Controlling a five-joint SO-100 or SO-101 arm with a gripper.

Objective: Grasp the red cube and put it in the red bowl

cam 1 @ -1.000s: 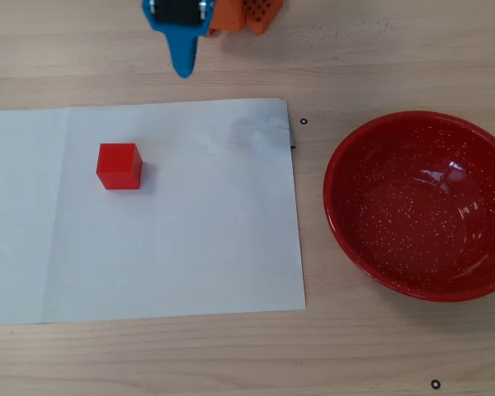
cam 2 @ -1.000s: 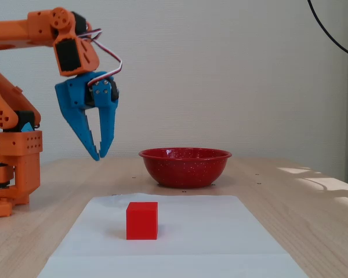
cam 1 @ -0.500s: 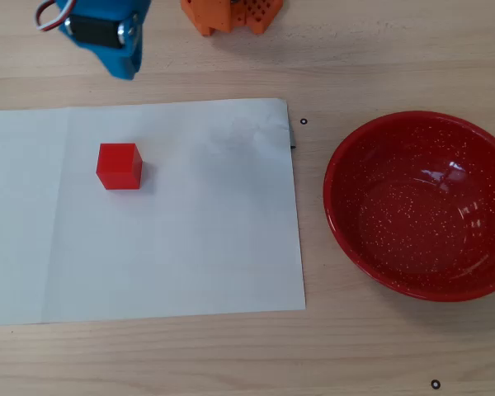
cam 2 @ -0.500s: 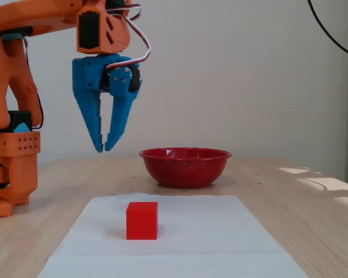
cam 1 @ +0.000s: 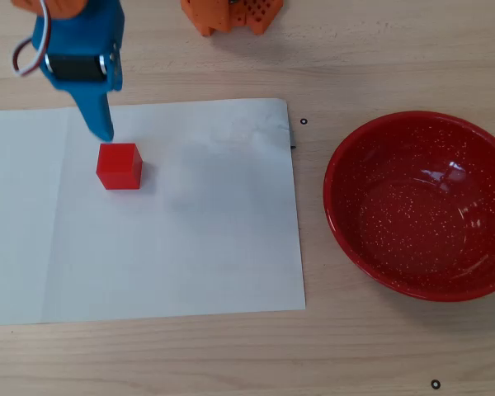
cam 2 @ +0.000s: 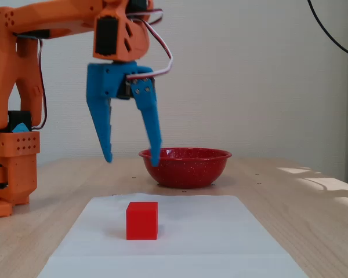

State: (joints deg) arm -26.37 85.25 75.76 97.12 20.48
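The red cube (cam 1: 119,166) (cam 2: 142,220) rests on a white sheet of paper (cam 1: 198,239), toward its left side in the overhead view. My blue gripper (cam 2: 131,159) hangs open above and slightly behind the cube, fingers pointing down and spread wide, nothing between them. In the overhead view the gripper (cam 1: 101,129) has its tips just beyond the cube's far edge. The red bowl (cam 1: 422,205) (cam 2: 185,166), glossy with white speckles, is empty on the wooden table to the right of the paper.
The arm's orange base (cam 2: 13,174) (cam 1: 231,14) stands at the far edge of the table. The white paper (cam 2: 168,243) covers the near middle of the table. Small black marks (cam 1: 304,122) dot the wood near the bowl.
The gripper has swung toward the cube and moved lower, and its fingers have spread from nearly shut to wide open. Cube and bowl have not moved.
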